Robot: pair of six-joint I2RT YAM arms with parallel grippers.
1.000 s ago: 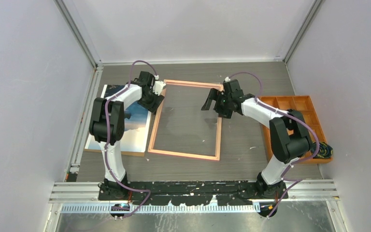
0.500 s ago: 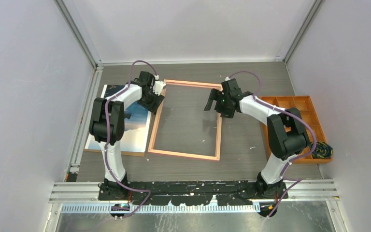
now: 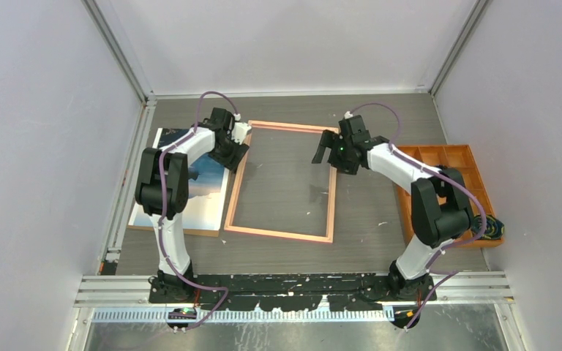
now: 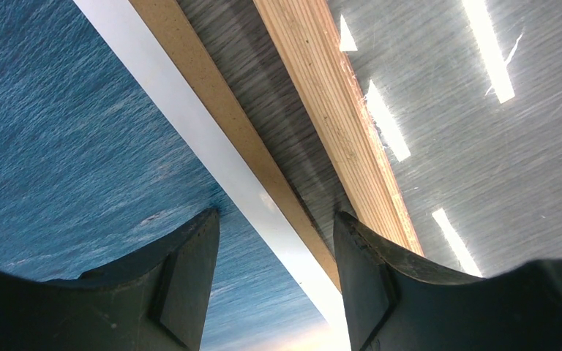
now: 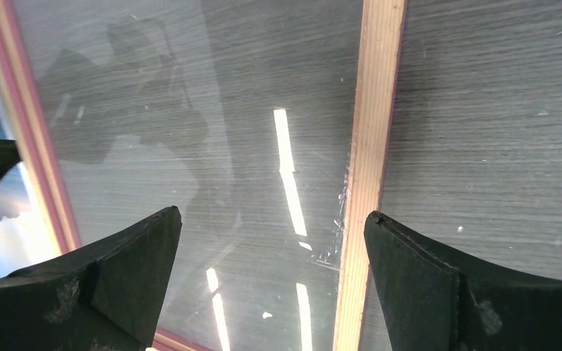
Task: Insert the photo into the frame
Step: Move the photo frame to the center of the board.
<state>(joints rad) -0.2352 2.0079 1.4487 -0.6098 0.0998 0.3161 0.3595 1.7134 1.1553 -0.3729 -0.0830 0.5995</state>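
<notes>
The photo (image 3: 190, 186), blue sea with pale sky, lies face up on the table at the left on a brown backing board (image 3: 179, 231). The frame (image 3: 235, 191) lies flat in the middle, tan wood edge up, with a clear pane. My left gripper (image 3: 237, 151) is open and low over the photo's far right corner. In the left wrist view it (image 4: 276, 241) straddles the photo's (image 4: 58, 146) white border and the board's edge (image 4: 208, 102), beside the frame's rail (image 4: 329, 110). My right gripper (image 3: 326, 150) is open and empty above the frame's right rail (image 5: 371, 131).
An orange compartment tray (image 3: 448, 155) stands at the right, with a dark blue and yellow object (image 3: 491, 227) at its near corner. Walls close in on three sides. Bare grey table lies between the frame and the tray.
My right gripper has moved toward the far end of the frame's right rail, still open. The left arm, the photo and the frame have not moved.
</notes>
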